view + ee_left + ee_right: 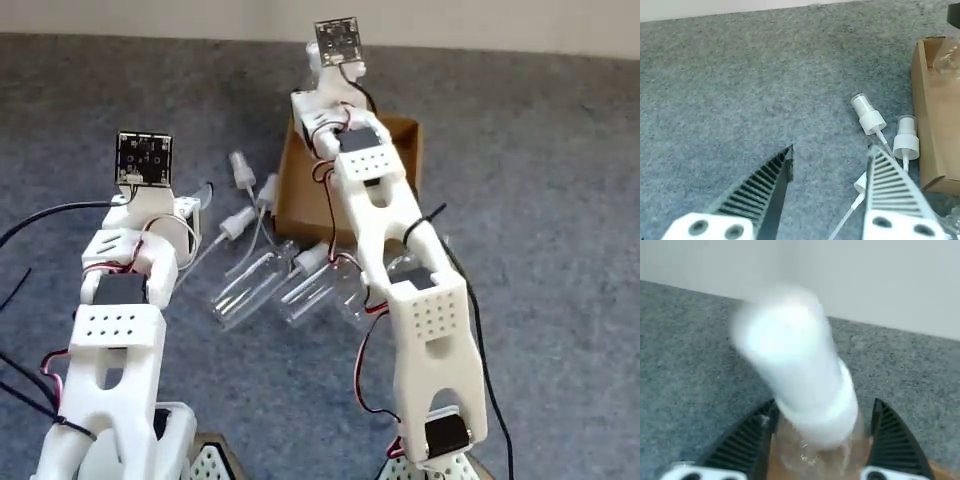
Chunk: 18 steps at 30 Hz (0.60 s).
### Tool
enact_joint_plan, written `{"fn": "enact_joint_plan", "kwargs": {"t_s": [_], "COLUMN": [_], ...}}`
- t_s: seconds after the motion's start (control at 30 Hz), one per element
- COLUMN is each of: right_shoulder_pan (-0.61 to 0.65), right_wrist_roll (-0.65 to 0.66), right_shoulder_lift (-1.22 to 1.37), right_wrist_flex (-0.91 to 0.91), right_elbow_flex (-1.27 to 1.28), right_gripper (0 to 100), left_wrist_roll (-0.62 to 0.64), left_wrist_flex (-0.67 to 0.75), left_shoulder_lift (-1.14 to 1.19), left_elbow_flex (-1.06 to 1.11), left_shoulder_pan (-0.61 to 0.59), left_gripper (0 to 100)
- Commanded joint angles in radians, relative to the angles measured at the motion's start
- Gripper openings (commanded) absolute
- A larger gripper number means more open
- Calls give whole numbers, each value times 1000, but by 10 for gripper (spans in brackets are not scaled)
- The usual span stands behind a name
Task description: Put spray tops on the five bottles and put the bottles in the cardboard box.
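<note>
My right gripper (pixel 824 415) is shut on a clear bottle (pixel 812 452) whose white spray top (pixel 790 350) points up at the camera. It hangs over the cardboard box (pixel 404 150), with brown card under the fingers. My left gripper (pixel 830 160) is open above the carpet with nothing between its fingers. Two loose spray tops (pixel 867 116) (pixel 905 141) lie just beyond it beside the box wall (pixel 935 130), and a third (pixel 859 186) is partly behind one finger. Three clear bottles (pixel 248 287) (pixel 312 287) (pixel 358 295) lie on their sides between the arms.
Grey carpet covers the table, with open room to the left of the left arm (pixel 125 300). The right arm (pixel 372 195) stretches over the lying bottles and the box. Black cables (pixel 40 215) trail at the left edge.
</note>
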<state>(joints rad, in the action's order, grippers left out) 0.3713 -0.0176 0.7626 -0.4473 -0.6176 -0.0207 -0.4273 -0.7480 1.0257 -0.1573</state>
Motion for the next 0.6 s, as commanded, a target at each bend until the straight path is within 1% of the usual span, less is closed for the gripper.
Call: {"fn": "enact_joint_plan", "kwargs": {"t_s": [0.0,0.3,0.43,0.57], "right_shoulder_pan": [22,27,15,2], "right_wrist_roll": [5,5,5,5], "right_shoulder_lift": [-21,-27,-33,-41], "right_wrist_flex": [-7,-8,-111,-211], "right_elbow_flex": [-62,-65,-79,-202], "right_gripper": [235,238,238,238], "left_wrist_roll": [8,8,8,8], "left_wrist_flex": [2,2,2,3], "left_shoulder_lift": [-1,-1,-1,-1], "left_elbow_flex": [-2,-2,-2,-2], "left_shoulder_pan": [-5,-4,-4,-4], "left_gripper": [220,220,220,220]}}
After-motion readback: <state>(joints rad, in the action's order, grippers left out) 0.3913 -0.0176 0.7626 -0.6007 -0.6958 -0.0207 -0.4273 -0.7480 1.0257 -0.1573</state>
